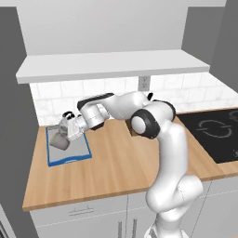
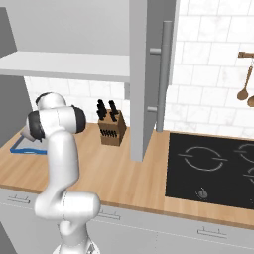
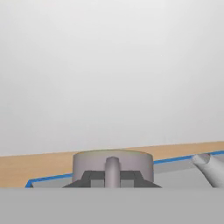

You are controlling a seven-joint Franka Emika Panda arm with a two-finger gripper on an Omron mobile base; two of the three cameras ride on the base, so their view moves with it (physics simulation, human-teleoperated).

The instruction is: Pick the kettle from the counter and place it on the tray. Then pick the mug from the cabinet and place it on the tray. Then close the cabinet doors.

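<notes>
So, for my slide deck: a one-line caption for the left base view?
Gripper shut on the mug over the tray, kettle behind it.

We see a light-brown counter with plank grain, over white drawer fronts. The tray is grey inside a blue rim. The mug is grey-beige; the kettle is silver-grey with a black handle. The stovetop is black with pale ring markings. The knife block is brown, the backsplash white-tiled, the cabinet door light grey.
</notes>
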